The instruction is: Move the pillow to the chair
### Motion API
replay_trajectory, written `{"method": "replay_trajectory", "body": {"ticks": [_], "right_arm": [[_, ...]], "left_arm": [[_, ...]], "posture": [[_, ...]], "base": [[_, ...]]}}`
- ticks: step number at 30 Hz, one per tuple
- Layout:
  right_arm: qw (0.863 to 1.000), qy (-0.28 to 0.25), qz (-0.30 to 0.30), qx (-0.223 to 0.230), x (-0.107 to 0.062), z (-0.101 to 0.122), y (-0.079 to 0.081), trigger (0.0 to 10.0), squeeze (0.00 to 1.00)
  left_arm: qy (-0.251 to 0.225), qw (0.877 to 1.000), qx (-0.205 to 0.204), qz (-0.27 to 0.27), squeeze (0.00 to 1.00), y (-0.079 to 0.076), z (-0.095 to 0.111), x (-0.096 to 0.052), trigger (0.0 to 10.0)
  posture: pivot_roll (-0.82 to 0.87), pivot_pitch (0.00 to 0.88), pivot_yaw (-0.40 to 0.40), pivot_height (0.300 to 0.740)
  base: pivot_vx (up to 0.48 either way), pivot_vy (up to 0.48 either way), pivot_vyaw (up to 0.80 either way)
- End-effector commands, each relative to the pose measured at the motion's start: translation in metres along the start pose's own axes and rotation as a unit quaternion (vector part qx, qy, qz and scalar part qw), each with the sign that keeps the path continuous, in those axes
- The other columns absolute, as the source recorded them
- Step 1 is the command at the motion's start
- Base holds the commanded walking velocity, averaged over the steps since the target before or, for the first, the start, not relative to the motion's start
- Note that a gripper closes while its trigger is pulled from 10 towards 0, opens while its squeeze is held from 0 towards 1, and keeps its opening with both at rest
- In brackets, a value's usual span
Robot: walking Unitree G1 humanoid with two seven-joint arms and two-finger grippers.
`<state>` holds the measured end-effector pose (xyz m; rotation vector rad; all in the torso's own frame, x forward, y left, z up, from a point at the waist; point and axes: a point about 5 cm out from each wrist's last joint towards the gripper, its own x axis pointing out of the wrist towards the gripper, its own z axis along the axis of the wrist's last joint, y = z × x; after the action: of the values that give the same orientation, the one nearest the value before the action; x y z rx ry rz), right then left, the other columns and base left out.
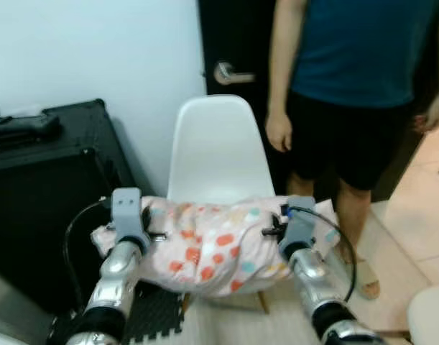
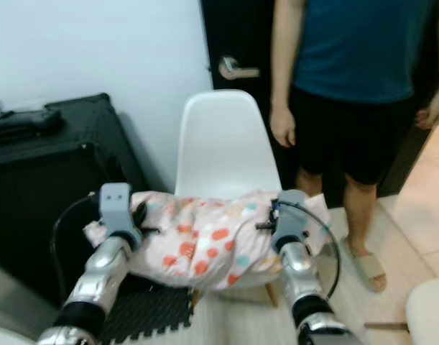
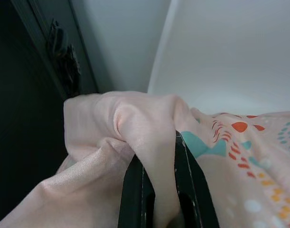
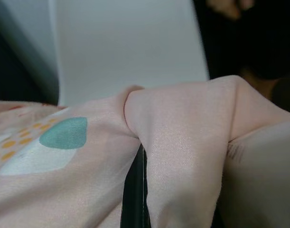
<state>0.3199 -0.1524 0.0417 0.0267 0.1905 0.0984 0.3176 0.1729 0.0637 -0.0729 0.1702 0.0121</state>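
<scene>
Spotted pink pillow (image 1: 219, 244) is held up btwn both arms, just in front of white chair (image 1: 218, 147). Left gripper (image 3: 159, 190) and right gripper (image 4: 140, 190) are each clamped on a pillow end. Person (image 1: 348, 86) is stood beside chair.

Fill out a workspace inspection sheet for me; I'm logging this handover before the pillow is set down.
Surface: white chair, seat hidden behind pillow.
Job's things: patterned pillow held in front of the chair.
Clutter: black case beside the chair, dark item on top.
Grippers: left pincer shut on pillow fabric; right pincer likewise.
Cables: black loops at both wrists.
Surroundings: person standing by dark door; white wall.
</scene>
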Motion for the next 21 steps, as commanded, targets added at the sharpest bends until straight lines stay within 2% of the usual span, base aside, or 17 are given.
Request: {"method": "replay_trajectory", "body": {"ticks": [1,14,17,21], "right_arm": [[1.0,-0.02,0.014,-0.01,0.0027,0.0079,0.0037,10.0,0.0],[1.0,-0.015,-0.002,-0.006,0.0011,0.0055,-0.0025,10.0,0.0],[1.0,-0.014,-0.003,-0.008,0.0012,0.0054,-0.003,10.0,0.0],[1.0,-0.01,-0.006,-0.013,0.0011,0.0048,-0.0055,10.0,0.0]], "left_arm": [[-0.018,1.0,0.0,-0.018,0.0,-0.0079,0.0093,0.0037,10.0],[-0.012,1.0,0.017,-0.022,0.0,-0.0105,0.0056,0.0027,10.0],[-0.011,1.0,0.009,-0.023,0.0,-0.0113,0.0061,0.0034,10.0],[-0.007,0.999,0.003,-0.031,0.0,-0.016,0.006,0.0046,10.0]], "posture": [[-0.08,0.0,0.108,0.74],[-0.08,0.0,0.11,0.74],[-0.09,0.0,0.117,0.74],[-0.08,0.0,0.121,0.74]], "base": [[0.345,0.0,0.0],[0.341,0.0,0.0],[0.311,0.0,0.0],[0.0,0.0,0.0]]}}
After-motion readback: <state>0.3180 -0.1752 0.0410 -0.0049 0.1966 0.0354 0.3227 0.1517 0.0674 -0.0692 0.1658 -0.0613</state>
